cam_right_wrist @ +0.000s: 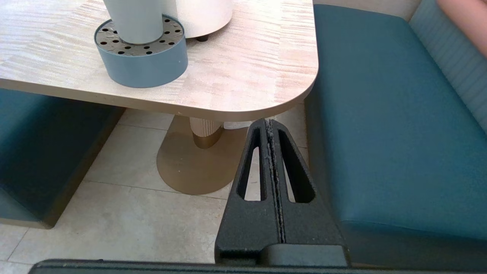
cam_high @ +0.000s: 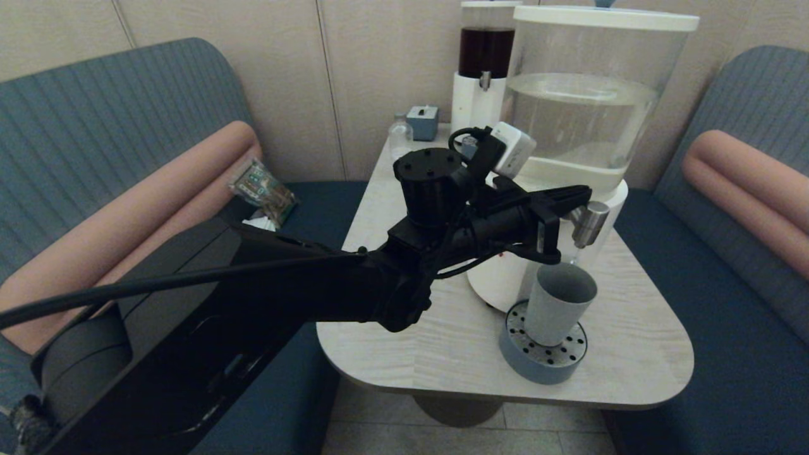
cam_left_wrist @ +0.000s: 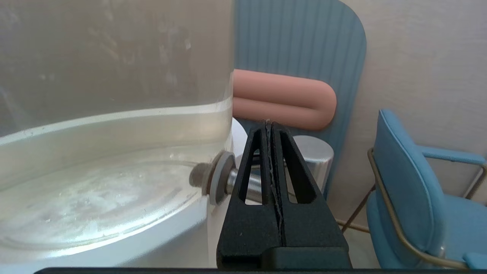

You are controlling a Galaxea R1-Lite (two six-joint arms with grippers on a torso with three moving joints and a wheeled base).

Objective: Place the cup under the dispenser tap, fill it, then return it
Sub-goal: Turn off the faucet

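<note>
While the cup (cam_high: 559, 303) stands on the perforated blue drip tray (cam_high: 543, 360) just in front of the big clear dispenser (cam_high: 581, 126), its open mouth sits directly beneath the dispenser tap (cam_high: 589, 222). Taking the tap as the landmark: the left gripper (cam_high: 569, 199) is level with it and just beside it on the dispenser side, its fingers pressed flat together with nothing between them, the tips lying along the tap's horizontal stem. I'd judge it is placed to work the tap, and a thin stream of water shows running into the cup.

The cup is upright, long axis vertical, mouth up toward the nozzle, narrower end down on the tray. It looks light and stiff, matte-walled, so not very slippery. Once filled it will be heavier and ready to slop, so a hold around the middle of the wall, kept level, seems wisest.

The right gripper (cam_right_wrist: 271, 127) hangs well below and away from the tap, off the table's (cam_right_wrist: 247, 76) corner, its fingers likewise closed on nothing.
</note>
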